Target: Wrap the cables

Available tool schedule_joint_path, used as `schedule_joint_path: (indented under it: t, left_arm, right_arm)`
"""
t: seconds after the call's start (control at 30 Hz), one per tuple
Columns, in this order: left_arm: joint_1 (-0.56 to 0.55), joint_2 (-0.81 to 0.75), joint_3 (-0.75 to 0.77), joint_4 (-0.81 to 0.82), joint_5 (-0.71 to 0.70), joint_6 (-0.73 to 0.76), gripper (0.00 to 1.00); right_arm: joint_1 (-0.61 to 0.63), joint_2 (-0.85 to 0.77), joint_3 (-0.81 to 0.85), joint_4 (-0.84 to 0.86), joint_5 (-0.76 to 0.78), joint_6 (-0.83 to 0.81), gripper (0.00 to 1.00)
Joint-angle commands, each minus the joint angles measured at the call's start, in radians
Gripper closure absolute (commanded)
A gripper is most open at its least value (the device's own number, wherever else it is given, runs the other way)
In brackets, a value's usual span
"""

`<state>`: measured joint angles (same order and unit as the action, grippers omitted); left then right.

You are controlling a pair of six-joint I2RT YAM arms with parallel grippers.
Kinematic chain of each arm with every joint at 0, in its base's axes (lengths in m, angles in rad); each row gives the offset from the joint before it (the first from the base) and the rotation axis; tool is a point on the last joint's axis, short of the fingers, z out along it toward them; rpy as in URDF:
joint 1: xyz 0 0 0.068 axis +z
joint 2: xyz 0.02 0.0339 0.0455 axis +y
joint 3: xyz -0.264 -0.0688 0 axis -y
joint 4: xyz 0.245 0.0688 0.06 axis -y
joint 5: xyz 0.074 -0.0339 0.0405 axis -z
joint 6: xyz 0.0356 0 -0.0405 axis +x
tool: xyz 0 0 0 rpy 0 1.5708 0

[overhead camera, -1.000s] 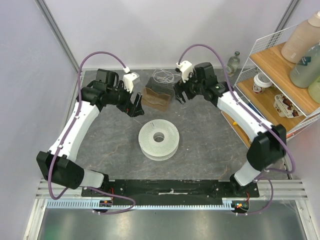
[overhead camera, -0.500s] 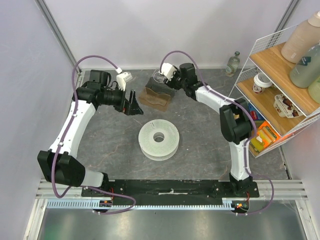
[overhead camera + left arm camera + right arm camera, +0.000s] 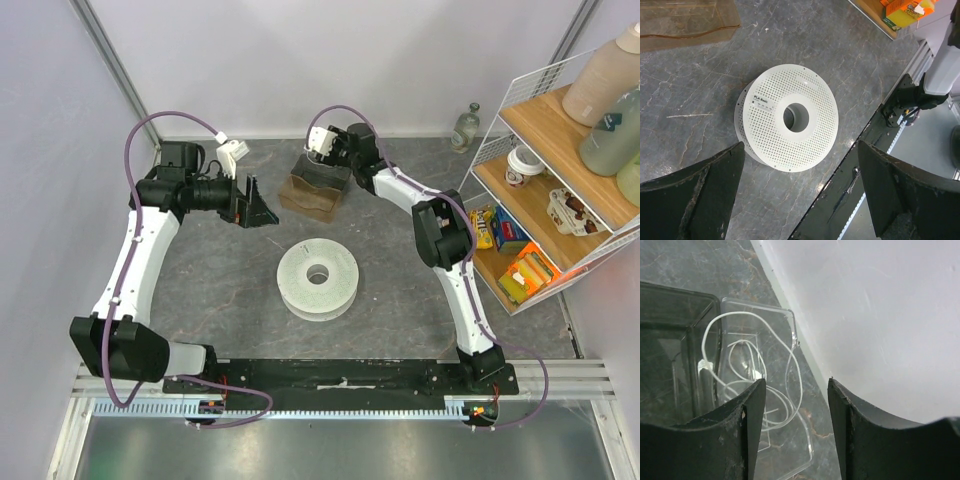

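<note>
White, thread-thin cables (image 3: pixel 790 349) lie in loose overlapping loops on a clear tray (image 3: pixel 775 310) at the back of the table (image 3: pixel 400 270), close to the wall (image 3: pixel 880 315). A tinted box (image 3: pixel 670 315) stands just beside the tray, and one strand runs over its edge. The tangle has no single long axis. Its largest loop is drawn out roughly along the direction in which the right fingers point.

The right gripper (image 3: pixel 796 390) hangs directly over this spot. Its jaws are apart with nothing between them. In the right wrist view most of the wire lies toward the left finger (image 3: pixel 747 440), and only the outer arc of the big loop reaches the gap. A small shift toward that side would probably be needed to centre a strand before closing. From the top view the wire is hidden beneath the wrist, so height above it cannot be judged.

The left gripper (image 3: pixel 250 205) is well apart from the cables, jaws wide and empty, with its camera looking down on the white perforated spool (image 3: pixel 795 117) at mid-table. The right arm is clearly the nearer.
</note>
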<state>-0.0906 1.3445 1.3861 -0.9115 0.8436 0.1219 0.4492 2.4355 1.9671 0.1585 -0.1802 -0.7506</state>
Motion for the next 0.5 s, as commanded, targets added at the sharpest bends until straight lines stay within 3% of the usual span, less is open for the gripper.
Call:
schedule_joint_path:
  t: [0.0, 0.47]
  left_arm:
    - [0.012, -0.018, 0.004, 0.014, 0.048, -0.031, 0.01]
    - [0.012, 0.039, 0.067, -0.001, 0.092, -0.031, 0.01]
  right_arm:
    - [-0.004, 0.043, 0.084, 0.041, 0.002, -0.055, 0.41]
    - [-0.047, 0.003, -0.011, 0.004, -0.079, -0.164, 0.4]
